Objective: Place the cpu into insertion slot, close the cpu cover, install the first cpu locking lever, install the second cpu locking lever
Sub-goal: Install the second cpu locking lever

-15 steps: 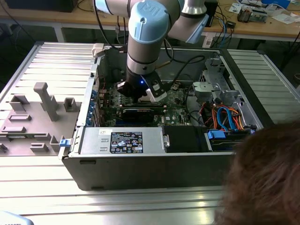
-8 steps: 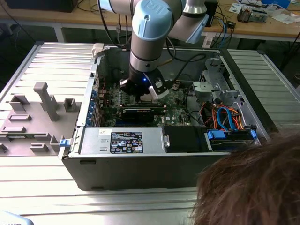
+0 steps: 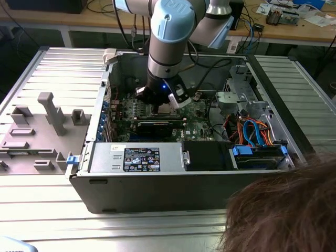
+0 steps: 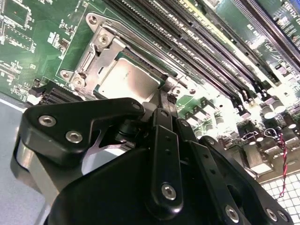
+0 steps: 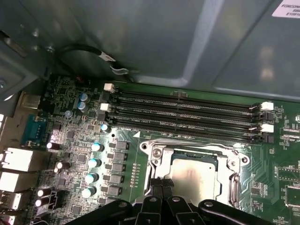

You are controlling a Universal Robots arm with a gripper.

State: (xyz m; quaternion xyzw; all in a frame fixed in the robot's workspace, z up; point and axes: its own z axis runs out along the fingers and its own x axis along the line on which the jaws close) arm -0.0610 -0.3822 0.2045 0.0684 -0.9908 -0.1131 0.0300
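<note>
The cpu [image 5: 194, 177], a silvery square chip, lies flat in the insertion slot [image 5: 236, 185] on the green board. The cpu cover [image 5: 161, 154], a pale metal frame, lies down around the chip, which shows through its cut-out. In the second wrist view the cpu [image 4: 123, 80] sits inside the cpu cover [image 4: 101, 44]. My gripper [image 5: 162, 182] hangs at the socket's edge with its black fingers [image 5: 155, 187] close together, touching the rim beside the chip. The gripper [image 4: 165, 96] meets a thin metal lever end there. In the exterior view the gripper [image 3: 160, 102] is low inside the open case, over the cpu [image 3: 166, 109].
Long black memory slots [image 5: 187, 112] run just beyond the socket. Capacitors [image 5: 91, 164] and rear ports [image 5: 18, 159] stand beside it. The case wall [image 5: 164, 37] rises close behind. A power supply [image 3: 139, 157] and drive bay with cables [image 3: 254, 139] fill the case. A person's hair [image 3: 283, 210] is nearby.
</note>
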